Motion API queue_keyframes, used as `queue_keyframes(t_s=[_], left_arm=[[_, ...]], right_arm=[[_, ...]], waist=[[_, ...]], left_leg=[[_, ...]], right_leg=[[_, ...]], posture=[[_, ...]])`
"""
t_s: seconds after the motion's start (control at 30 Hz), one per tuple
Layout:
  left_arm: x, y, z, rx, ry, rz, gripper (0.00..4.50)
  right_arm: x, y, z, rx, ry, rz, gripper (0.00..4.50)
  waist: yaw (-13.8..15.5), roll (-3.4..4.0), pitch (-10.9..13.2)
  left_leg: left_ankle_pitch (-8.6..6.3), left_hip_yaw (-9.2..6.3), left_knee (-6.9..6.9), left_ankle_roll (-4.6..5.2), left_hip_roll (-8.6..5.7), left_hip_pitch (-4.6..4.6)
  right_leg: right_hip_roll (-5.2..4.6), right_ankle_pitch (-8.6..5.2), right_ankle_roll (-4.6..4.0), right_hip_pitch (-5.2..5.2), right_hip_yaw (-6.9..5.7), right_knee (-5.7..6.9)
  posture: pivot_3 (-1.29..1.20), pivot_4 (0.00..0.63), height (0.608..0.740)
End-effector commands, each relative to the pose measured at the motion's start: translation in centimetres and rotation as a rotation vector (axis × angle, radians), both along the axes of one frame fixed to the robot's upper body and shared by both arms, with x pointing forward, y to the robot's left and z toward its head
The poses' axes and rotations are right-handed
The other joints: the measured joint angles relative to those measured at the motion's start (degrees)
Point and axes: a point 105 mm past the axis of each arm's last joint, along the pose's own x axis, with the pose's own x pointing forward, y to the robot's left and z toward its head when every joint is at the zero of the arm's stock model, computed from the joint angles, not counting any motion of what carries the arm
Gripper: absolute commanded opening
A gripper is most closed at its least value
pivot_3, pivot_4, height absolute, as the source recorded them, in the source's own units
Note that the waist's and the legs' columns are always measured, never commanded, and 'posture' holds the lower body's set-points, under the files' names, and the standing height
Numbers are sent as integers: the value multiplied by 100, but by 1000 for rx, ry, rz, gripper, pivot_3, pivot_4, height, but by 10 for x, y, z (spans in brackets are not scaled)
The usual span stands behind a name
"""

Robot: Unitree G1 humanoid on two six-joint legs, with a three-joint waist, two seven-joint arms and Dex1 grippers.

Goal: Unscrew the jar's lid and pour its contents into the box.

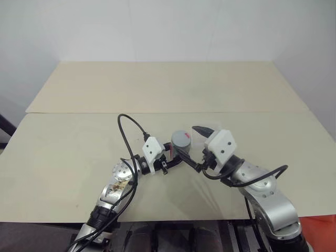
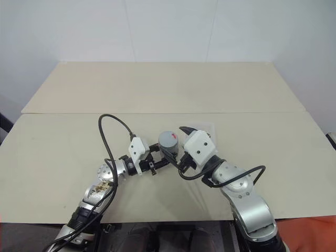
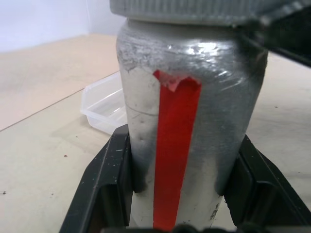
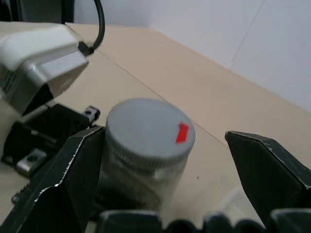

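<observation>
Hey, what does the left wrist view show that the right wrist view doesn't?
Left wrist view alone: the jar's side with its red stripe, clamped between the left gripper's fingers, and the clear box on the table behind it. Right wrist view alone: the lid's flat top with its red mark, the right gripper open with a finger on each side of it. Shared: the jar with its lid on.

Far table (image 1: 157, 86) half bare; near centre crowded: jar (image 1: 181, 140), box (image 2: 209, 129), both arms.
</observation>
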Motion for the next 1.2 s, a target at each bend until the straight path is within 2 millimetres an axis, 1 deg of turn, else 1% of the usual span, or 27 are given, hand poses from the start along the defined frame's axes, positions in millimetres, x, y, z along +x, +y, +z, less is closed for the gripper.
queue_keyframes(t_s=[0.03,0.27,0.4,0.5,0.6,0.73,0.83,1.2], left_arm=[[3,5,9,-8,-44,10,2094],[3,3,8,-5,-47,4,2094],[3,3,8,-6,-48,2,2094],[3,3,8,-4,-49,3,2094],[3,3,8,-4,-52,3,2094],[2,1,10,-8,-55,-2,2094],[1,0,10,-7,-59,-7,2094],[-1,-5,11,-11,-63,-24,2094]], right_arm=[[-2,-17,18,7,-69,-58,4500],[-4,-34,15,-26,-54,-85,4500],[-10,-36,13,-49,-42,-49,4500],[-22,-26,14,-57,-33,53,4500],[-25,-16,20,-22,-45,96,4500],[-19,-1,24,19,-55,121,4500],[-9,8,24,25,-65,119,4500],[14,23,22,25,-79,121,4500]], waist=[[4,0,0],[6,0,0],[2,0,0],[2,0,0],[2,0,0],[-9,0,0],[-9,0,0],[-13,0,0]], left_leg=[[0,-1,0,0,0,0],[0,-1,1,1,0,0],[0,0,1,1,0,0],[-1,-1,1,1,0,1],[-1,-2,1,2,1,1],[-1,-2,4,2,1,2],[-1,-2,6,2,0,2],[0,0,9,1,-1,0]], right_leg=[[0,0,0,0,-1,0],[0,0,0,1,0,0],[0,0,0,1,0,0],[0,0,0,1,1,0],[0,0,0,2,1,0],[0,0,0,1,3,3],[0,0,0,1,2,4],[2,0,0,0,0,8]], posture=[[0,150,740],[0,150,740],[0,150,740],[0,150,740],[0,150,740],[0,150,740],[0,150,740],[0,150,740]])
